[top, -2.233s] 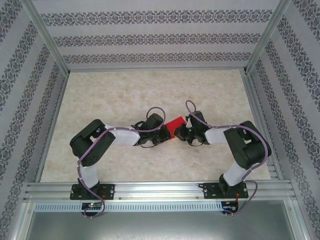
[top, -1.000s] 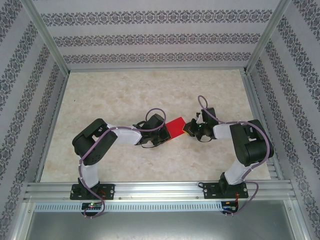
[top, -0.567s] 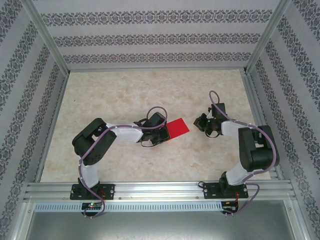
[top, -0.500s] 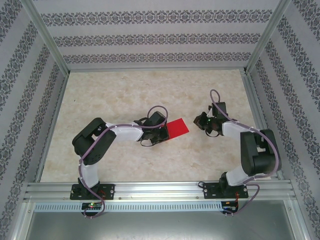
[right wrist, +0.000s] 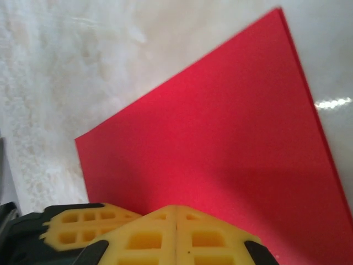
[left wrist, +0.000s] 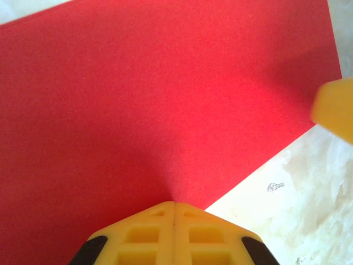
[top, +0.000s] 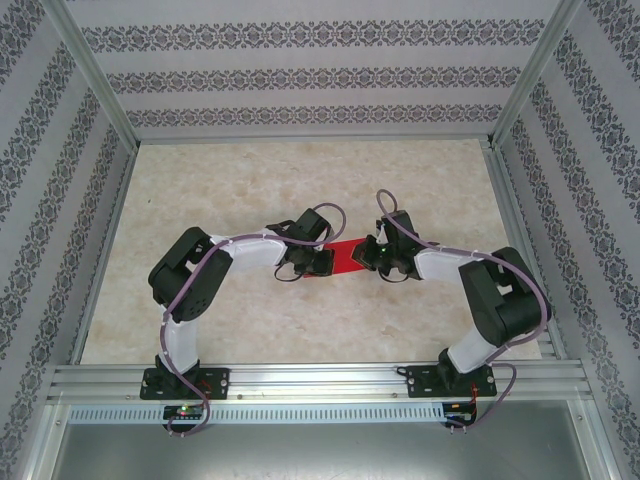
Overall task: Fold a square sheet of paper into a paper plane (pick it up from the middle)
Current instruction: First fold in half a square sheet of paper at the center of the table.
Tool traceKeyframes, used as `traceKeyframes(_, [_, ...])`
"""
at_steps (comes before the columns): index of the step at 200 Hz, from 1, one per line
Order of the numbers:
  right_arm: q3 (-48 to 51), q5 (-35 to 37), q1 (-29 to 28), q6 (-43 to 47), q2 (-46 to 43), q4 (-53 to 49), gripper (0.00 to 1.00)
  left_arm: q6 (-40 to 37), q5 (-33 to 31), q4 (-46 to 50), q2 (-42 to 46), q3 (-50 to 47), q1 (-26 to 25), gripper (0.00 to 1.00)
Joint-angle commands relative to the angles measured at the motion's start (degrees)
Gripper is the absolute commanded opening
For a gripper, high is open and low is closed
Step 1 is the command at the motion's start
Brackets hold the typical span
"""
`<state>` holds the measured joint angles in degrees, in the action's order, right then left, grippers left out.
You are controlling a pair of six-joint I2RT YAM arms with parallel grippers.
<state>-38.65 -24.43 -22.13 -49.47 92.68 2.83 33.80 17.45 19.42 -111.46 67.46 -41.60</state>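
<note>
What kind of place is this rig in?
Probably a lab-style enclosed robot test cell: an aluminium frame rails it in, patterned wall panels close three sides, and the floor is a marble-look table.

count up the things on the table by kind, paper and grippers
red paper sheet: 1
grippers: 2 (left gripper, right gripper)
total: 3

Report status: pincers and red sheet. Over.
Left pincer shut on red sheet. Right pincer shut, tips over sheet's opposite side. Sheet red face up, between pincers. No obstruction seen.
</note>
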Motion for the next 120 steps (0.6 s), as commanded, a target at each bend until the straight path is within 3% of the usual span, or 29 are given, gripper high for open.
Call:
traceKeyframes(1, [-0.26, 1.58, -0.10, -1.14, 1.55, 2.57, 0.00, -1.17, -0.84, 3.61, -1.19, -0.47, 1.00, 0.00])
traceKeyframes(44, [1.33, 3.76, 0.49, -1.74, 2.94, 0.76, 0.00, 5.63, 2.06, -0.74, 1.95, -0.78, 0.93, 0.00])
traceKeyframes(120, [2.79, 3.67, 0.47, -3.30, 3.31, 2.46, 0.00, 29.26, 2.37, -21.11, 3.12, -7.22, -0.85, 0.01])
